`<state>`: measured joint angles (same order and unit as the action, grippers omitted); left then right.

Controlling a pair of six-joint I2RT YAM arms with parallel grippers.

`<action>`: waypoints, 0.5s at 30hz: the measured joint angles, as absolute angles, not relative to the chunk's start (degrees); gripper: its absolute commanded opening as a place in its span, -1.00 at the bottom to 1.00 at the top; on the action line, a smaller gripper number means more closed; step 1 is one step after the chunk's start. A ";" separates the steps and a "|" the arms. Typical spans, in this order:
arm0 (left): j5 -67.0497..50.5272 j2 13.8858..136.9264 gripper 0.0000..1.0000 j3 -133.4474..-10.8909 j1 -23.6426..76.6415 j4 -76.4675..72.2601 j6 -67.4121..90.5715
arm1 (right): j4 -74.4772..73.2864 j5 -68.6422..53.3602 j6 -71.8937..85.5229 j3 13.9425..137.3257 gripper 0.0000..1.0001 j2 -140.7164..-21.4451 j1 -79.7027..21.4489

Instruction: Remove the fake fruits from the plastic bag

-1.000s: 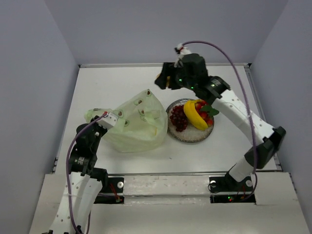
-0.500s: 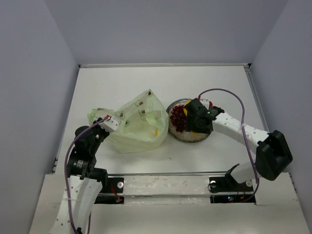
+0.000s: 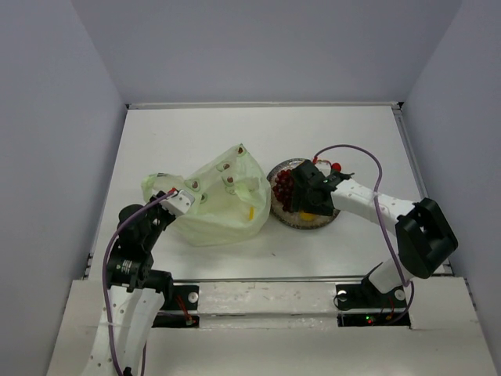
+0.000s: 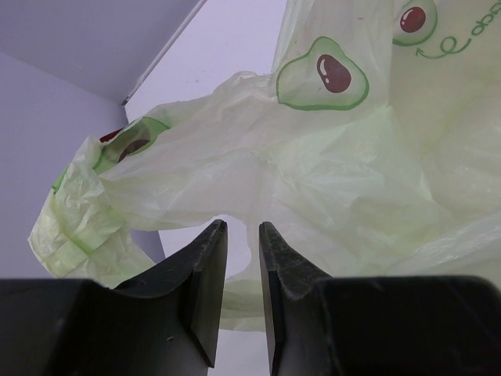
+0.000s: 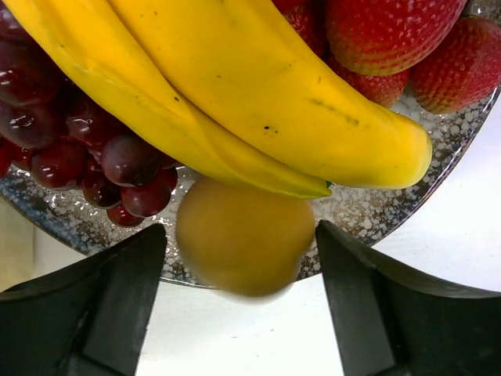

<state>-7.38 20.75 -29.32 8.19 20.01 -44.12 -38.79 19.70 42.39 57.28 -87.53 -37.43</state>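
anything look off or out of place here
No, the small round yellow-orange plastic fruit looks to be on the speckled grey plate, inside its rim, between the fingers of the open right hand.

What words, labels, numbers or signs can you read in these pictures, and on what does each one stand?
Plastic bag: a few curly green letters at the top right edge of the left wrist view, cut off by the frame and not readable.
Avocado pictures on the same bag: drawings only, no words.
Plate and fruits: no writing shows.
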 measured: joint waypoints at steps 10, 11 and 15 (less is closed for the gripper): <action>-7.68 21.10 -0.29 -29.32 8.19 19.97 -44.53 | -41.45 19.75 42.28 60.62 0.77 -87.61 -37.54; -7.73 21.15 -0.29 -29.32 8.19 19.97 -44.56 | -42.50 19.86 42.19 61.89 0.77 -87.46 -37.74; -7.77 21.12 -0.29 -29.32 8.19 19.99 -44.60 | -48.80 22.81 40.12 73.23 0.71 -87.33 -39.97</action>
<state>-7.77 21.12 -29.32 8.19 19.99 -44.60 -48.80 22.81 40.12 73.23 -87.33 -39.97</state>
